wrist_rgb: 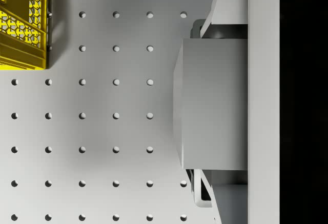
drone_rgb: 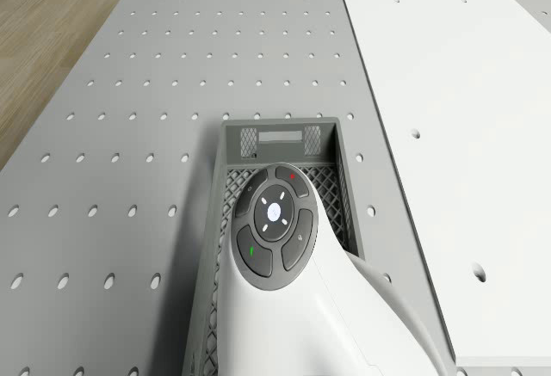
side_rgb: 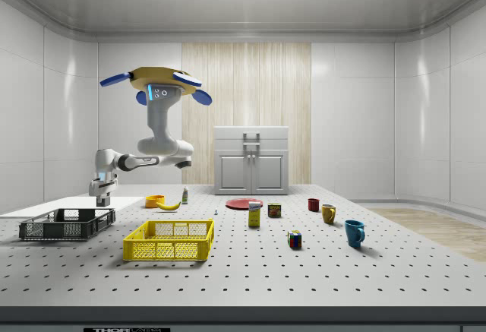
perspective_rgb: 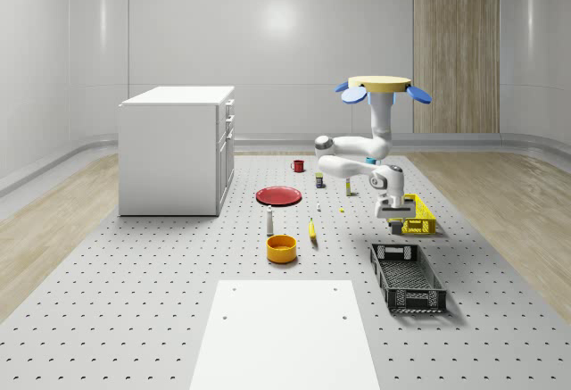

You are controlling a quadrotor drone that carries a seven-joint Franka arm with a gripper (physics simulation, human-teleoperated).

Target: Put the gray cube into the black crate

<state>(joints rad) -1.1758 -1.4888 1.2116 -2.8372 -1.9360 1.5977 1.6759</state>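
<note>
The gray cube (wrist_rgb: 212,103) sits between the two fingers (wrist_rgb: 225,8) of my gripper (wrist_rgb: 205,103), which is shut on it. In the whole-scene view the gripper (perspective_rgb: 393,216) hangs in the air between the yellow crate (perspective_rgb: 417,214) and the black crate (perspective_rgb: 408,276). Seen from the side, the gripper (side_rgb: 99,190) is a little above the black crate (side_rgb: 67,224), near the end that faces the yellow crate (side_rgb: 169,239). The drone (perspective_rgb: 382,85) hovers high over the table's right part. From the drone, the arm's wrist (drone_rgb: 274,221) covers much of the black crate (drone_rgb: 280,124).
A white cabinet (perspective_rgb: 177,149) stands at the back left. On the table's middle lie a red plate (perspective_rgb: 279,195), an orange bowl (perspective_rgb: 281,248), a banana (perspective_rgb: 312,230) and a small bottle (perspective_rgb: 269,220). A white panel (perspective_rgb: 284,332) covers the near part. Mugs (side_rgb: 354,232) and cans (side_rgb: 254,215) stand further off.
</note>
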